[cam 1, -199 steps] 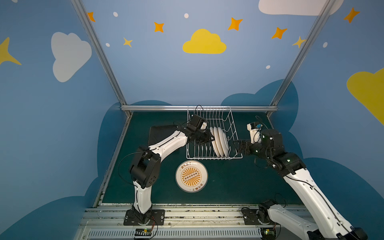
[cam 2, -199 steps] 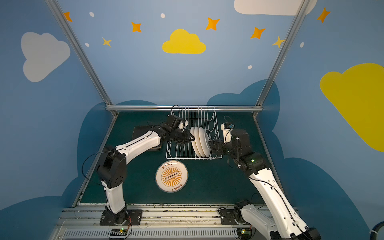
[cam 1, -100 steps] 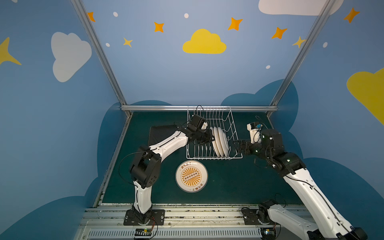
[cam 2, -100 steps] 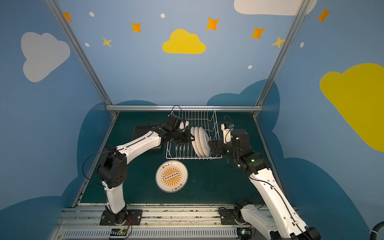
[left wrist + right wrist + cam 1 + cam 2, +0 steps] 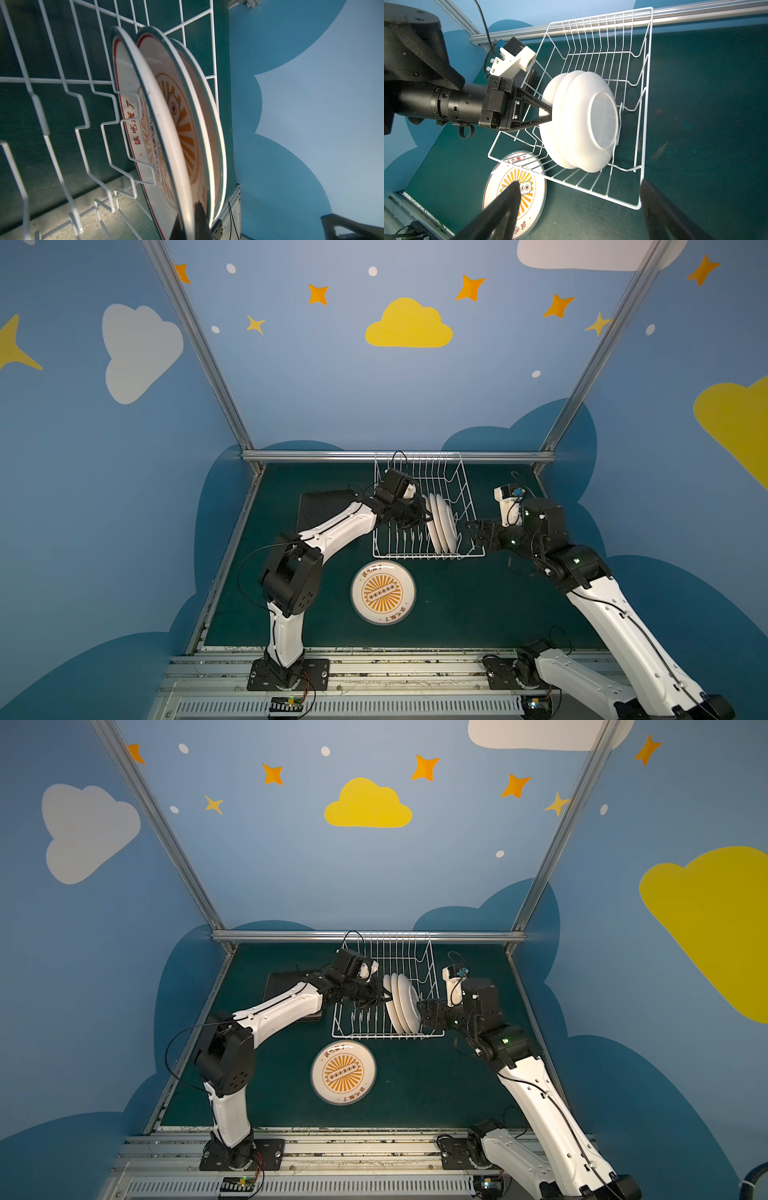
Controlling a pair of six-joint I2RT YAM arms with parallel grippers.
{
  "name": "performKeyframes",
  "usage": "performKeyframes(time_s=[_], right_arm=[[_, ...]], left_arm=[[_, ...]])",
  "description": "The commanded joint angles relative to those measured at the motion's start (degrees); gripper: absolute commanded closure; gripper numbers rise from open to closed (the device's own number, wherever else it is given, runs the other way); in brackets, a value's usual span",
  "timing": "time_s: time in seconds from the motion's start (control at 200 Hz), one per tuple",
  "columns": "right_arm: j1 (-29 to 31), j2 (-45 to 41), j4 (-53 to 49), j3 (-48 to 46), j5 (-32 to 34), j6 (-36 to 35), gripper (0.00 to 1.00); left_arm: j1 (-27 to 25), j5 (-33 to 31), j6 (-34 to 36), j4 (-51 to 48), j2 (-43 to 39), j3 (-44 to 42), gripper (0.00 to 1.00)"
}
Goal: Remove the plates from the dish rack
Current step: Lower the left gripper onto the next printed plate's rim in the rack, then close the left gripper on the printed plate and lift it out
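Three round white plates (image 5: 441, 522) stand on edge, packed close together, near the right end of the dish rack (image 5: 399, 558). Their plain backs face right and their printed faces left. Through the left wrist camera I read orange sunburst rays and red characters on those faces.

My left gripper (image 5: 424, 516) reaches in over the rack's left side, and its fingers (image 5: 200, 220) are clenched on the rim of the leftmost plate (image 5: 548, 99) of the three. The right wrist view shows both black fingers meeting at that edge.

My right gripper (image 5: 471, 531) hangs just outside the rack's right side. Its jaws are spread wide and hold nothing.

A fourth round plate, the sunburst plate (image 5: 382, 593), lies face up on the green table (image 5: 498, 605), just in front of the rack. To the left of the rack, black square plates (image 5: 320, 506) lie flat, partly hidden behind the left arm. I cannot count them from here.

The rack itself sits against the rear rail of the table.
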Motion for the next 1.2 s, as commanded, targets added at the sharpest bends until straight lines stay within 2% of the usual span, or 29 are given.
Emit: performKeyframes(time_s=[0.0, 0.581, 0.886, 1.071, 1.196], right_arm=[[-0.2, -0.1, 0.3, -0.5, -0.4, 0.0, 0.11], [-0.3, 1.2, -0.4, 2.1, -0.7, 4.2, 0.09], [-0.2, 1.1, 1.5, 3.4, -5.0, 4.3, 0.09], [-0.2, 2.7, 1.6, 5.6, -8.2, 5.3, 0.09], [-0.2, 3.6, 1.7, 6.9, -10.5, 6.5, 0.09]], left_arm=[[0.3, -0.4, -2.3, -1.1, -4.0, -0.6, 0.97], [1.4, -1.7, 0.2, -2.6, -13.4, -1.0, 0.97], [2.8, -5.0, 2.0, -4.3, -19.2, -0.9, 0.97], [3.8, -5.9, 5.8, -5.0, -22.7, -0.8, 0.97], [4.0, -6.1, 12.4, -4.7, -25.1, -0.9, 0.97]])
